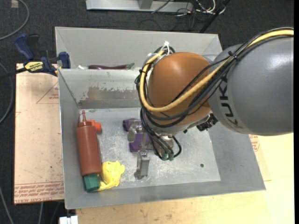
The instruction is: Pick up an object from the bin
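Grey metal makes up the bin (211,171), and most of its floor is bare. Along the left wall lies a red-brown tube (88,148), set lengthwise. A small orange piece (96,125) sits against its far end and a green block (91,184) sits at its near end. A crumpled yellow lump (111,172) touches the block, just to the right of it.

Near the middle of the floor, well apart from that group, lies a small purple thing (128,124). Its exact shape is hard to make out because the arm covers part of it. The claw (138,150) is down at floor level right there, below the rounded orange cover (175,85) on the wrist. It looks spread: one grey finger (133,134) rests against the purple thing and the other (141,166) stands nearer the front wall. Part of the purple shows in the gap between them. Nothing is pinched or lifted.

I judge the step in hand to be the approach to a grasp, with the purple thing as the likely target. The pick itself is not yet made.

The next move calls for closing on the purple thing squarely. If the thing sits off-centre in the gap, it may get nudged across the floor and not caught. After that comes a straight lift clear of the bin walls.
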### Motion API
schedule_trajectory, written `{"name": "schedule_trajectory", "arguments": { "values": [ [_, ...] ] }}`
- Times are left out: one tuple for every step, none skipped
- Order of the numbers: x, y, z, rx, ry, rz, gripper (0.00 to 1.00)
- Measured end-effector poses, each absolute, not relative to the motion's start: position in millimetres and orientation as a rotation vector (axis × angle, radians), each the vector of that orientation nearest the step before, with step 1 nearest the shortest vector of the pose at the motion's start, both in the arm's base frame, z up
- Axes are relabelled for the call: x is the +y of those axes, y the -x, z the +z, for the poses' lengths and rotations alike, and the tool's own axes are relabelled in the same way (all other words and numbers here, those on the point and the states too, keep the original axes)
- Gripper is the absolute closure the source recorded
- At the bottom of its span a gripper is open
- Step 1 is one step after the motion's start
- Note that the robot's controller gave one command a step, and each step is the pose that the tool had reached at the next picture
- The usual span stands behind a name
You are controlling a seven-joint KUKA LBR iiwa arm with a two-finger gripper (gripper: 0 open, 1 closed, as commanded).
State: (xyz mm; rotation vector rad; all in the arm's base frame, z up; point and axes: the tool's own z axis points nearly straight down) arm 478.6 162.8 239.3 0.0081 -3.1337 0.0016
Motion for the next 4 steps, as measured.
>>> {"name": "schedule_trajectory", "arguments": {
  "values": [
    [161.7, -480.1, 243.6, -3.141, -0.001, -0.001, 0.0],
    [156.2, -483.2, 193.4, -3.144, 0.0, -0.004, 0.0],
    [161.7, -498.7, 144.8, -3.136, -0.2, -0.002, 0.0],
    [162.5, -498.3, 99.2, -3.136, -0.234, -0.005, 0.0]
  ]
}}
